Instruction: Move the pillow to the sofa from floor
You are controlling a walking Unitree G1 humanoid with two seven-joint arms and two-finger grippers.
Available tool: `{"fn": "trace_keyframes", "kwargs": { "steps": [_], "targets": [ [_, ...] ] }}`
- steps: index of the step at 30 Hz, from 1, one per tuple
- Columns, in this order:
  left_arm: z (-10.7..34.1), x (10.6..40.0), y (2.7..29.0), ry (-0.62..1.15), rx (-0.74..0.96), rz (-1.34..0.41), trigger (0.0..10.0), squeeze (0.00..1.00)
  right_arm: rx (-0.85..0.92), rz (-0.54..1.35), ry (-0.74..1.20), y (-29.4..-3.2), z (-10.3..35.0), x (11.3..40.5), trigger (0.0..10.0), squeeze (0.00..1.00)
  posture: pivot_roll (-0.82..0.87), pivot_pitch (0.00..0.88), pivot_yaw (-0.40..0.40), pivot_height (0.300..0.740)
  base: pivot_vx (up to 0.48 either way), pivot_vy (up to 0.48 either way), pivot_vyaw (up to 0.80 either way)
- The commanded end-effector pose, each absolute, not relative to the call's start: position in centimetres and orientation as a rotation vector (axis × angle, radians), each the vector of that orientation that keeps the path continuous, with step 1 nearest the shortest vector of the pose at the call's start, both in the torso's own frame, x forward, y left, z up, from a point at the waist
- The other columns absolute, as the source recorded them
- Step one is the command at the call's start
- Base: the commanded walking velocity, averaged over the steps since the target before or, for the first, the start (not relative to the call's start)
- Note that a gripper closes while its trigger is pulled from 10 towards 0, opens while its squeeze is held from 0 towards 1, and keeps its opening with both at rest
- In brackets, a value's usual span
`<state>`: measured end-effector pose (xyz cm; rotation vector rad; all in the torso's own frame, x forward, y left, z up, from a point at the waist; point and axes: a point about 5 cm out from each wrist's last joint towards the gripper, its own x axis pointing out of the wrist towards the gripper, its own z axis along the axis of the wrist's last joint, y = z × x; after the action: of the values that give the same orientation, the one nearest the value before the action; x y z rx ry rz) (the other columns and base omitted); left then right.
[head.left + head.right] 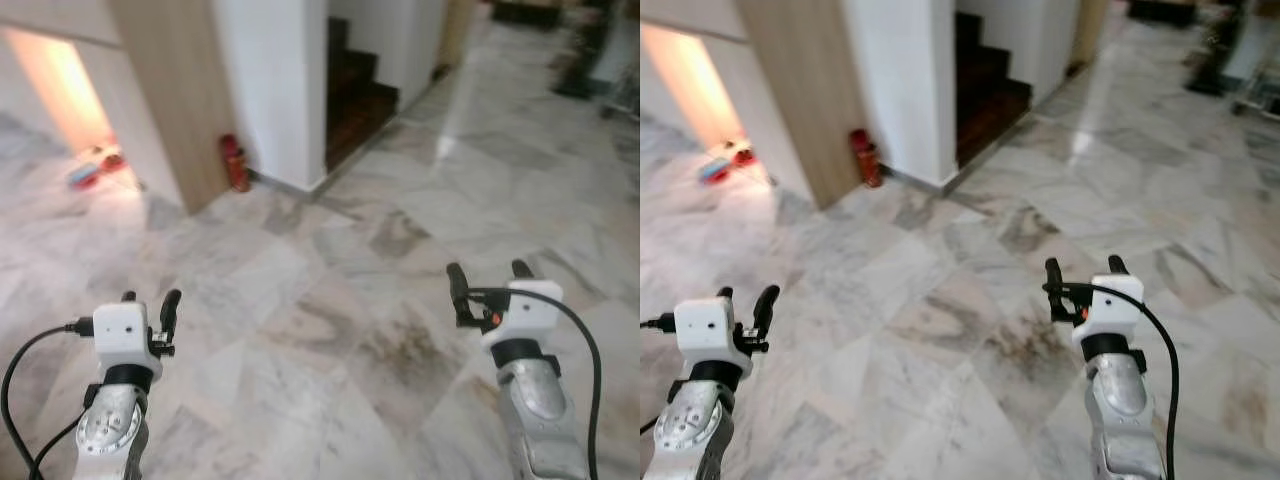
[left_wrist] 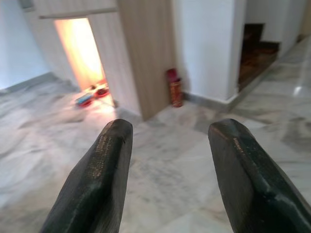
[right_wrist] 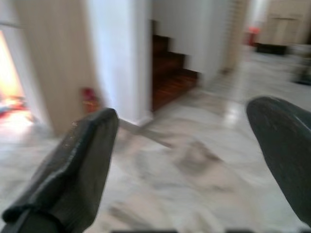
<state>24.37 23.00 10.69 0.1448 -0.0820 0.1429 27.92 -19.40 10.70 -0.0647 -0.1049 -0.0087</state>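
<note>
Marble floor (image 1: 330,330), grey and white with darker smudges, stretches out ahead in large tiles set at an angle. Nearest, both silver arms reach forward over it at about the same height. The left gripper (image 1: 150,302) hangs low on the left with its two black fingers (image 2: 95,179) spread apart and nothing between them; the wrist view looks along them to bare tile. The right gripper (image 1: 490,274) is held out on the right, its fingers (image 3: 73,160) also spread wide and empty, with a black cable looping back from its white housing along the arm.

Farther on, a light wood panel (image 1: 165,90) stands up from the floor, and beside it is a white wall pillar (image 1: 270,80). A small red canister (image 1: 235,163) stands upright on the floor between the foot of the wood panel and the pillar, close to both. To the left of the panel a warm orange glow lights a low opening (image 1: 60,85), and some small red and blue items (image 1: 95,168) lie on the tile in front of it, too blurred to make out.

Past the pillar, dark wooden stairs (image 1: 355,85) rise into shadow. Beyond, to the right, the glossy floor runs on toward dark, blurred furniture (image 1: 585,50). Where the pillow and the sofa are cannot be told from any of the views.
</note>
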Motion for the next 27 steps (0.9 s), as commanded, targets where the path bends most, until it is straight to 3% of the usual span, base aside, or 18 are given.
{"fn": "trace_keyframes", "kwargs": {
  "steps": [1, 27],
  "targets": [
    [11.0, 24.7, 22.7, -0.096, 0.126, 0.132, 10.0, 0.0, -0.065, -0.027, -0.091, -20.0, 10.4, 27.8, 10.0, 0.0, -0.05, 0.0, 0.018, 0.74, 0.0, 0.0, 0.8],
    [9.0, 25.8, 22.9, -0.034, 0.094, 0.146, 10.0, 0.0, -0.051, -0.038, -0.006, -20.0, 7.6, 29.1, 10.0, 0.0, -0.04, 0.0, 0.011, 0.74, 0.0, 0.0, 0.8]
  ]
}}
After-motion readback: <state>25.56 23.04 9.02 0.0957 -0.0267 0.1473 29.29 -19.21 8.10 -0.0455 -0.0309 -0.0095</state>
